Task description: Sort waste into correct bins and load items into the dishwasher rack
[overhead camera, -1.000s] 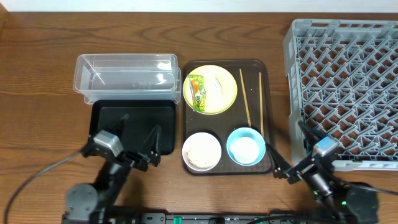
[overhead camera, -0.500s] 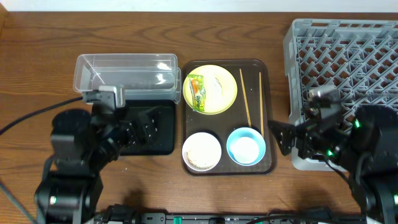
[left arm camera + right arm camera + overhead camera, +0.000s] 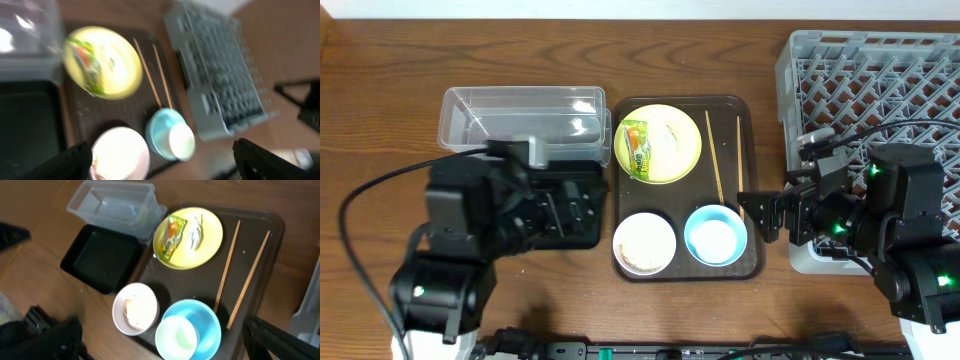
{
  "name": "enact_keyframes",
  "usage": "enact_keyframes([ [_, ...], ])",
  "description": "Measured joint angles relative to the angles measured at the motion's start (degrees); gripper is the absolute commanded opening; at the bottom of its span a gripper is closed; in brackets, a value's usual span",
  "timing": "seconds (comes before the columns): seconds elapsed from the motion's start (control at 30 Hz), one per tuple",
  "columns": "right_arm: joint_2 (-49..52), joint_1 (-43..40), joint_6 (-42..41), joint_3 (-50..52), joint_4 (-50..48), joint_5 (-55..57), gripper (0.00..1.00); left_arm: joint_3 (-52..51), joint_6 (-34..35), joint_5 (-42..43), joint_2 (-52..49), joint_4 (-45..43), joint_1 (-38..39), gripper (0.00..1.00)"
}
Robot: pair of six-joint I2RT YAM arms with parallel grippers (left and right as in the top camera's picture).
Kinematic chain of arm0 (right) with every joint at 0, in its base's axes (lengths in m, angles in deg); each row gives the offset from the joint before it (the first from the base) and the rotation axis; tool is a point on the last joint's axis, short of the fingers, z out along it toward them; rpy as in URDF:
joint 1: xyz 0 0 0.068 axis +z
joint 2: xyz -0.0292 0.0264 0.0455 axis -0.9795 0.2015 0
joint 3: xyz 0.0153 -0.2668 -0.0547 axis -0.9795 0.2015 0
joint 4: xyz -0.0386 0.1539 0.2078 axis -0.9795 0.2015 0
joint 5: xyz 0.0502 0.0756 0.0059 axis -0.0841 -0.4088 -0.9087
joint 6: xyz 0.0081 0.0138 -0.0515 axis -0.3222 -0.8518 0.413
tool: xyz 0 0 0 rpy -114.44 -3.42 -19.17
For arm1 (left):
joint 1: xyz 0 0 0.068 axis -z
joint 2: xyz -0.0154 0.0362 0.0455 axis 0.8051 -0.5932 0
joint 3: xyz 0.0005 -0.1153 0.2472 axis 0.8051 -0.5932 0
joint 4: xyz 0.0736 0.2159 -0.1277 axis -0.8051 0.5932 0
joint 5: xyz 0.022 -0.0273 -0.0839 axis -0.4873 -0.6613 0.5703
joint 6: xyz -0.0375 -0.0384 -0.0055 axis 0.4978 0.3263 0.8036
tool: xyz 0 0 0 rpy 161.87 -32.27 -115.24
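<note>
A yellow plate (image 3: pixel 660 143) on the brown tray holds the green-and-yellow wrapper (image 3: pixel 638 148) and pale scraps (image 3: pixel 195 230). Two chopsticks (image 3: pixel 714 155) lie to the plate's right. The white-pinkish bowl (image 3: pixel 644 243) holds rice (image 3: pixel 134 311). The light-blue bowl (image 3: pixel 716 236) holds the white cup (image 3: pixel 176 337). The clear tub (image 3: pixel 520 118) and the black tray (image 3: pixel 582 205) are on the left. The grey rack (image 3: pixel 880 100) is on the right. My left gripper (image 3: pixel 563 215) is open and empty over the black tray. My right gripper (image 3: pixel 767 215) is open and empty by the rack's front left corner.
The dark-brown serving tray (image 3: pixel 750 180) sits mid-table between the bins and the rack. My left arm covers much of the black tray. My right arm hangs over the rack's front left part. Bare wooden table (image 3: pixel 380 110) lies at the far left.
Both arms have come up from the table's front edge and moved inward. The left one is now over the black tray, the right one by the rack's left front corner. The objects have not moved.
</note>
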Motion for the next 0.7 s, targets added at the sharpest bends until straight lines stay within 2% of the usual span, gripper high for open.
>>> enact_keyframes([
  [0.1,0.00,0.00,-2.34,0.00,-1.11,-0.15,0.99,0.11,0.17,-2.19,-3.52,1.29,7.43,0.92],
  [0.37,0.04,0.00,-7.63,0.00,-1.36,-0.35,0.99,2.71,1.05,-17.94,-17.09,4.00,26.40,0.79],
  [0.5,0.04,0.00,-9.03,0.00,-1.16,-0.35,0.99,2.99,1.05,-24.79,-21.99,2.84,32.63,0.74],
  [0.7,0.76,0.00,-9.86,-0.04,-1.18,-0.35,0.99,3.08,1.99,-28.83,-31.43,-1.99,39.87,0.71],
])
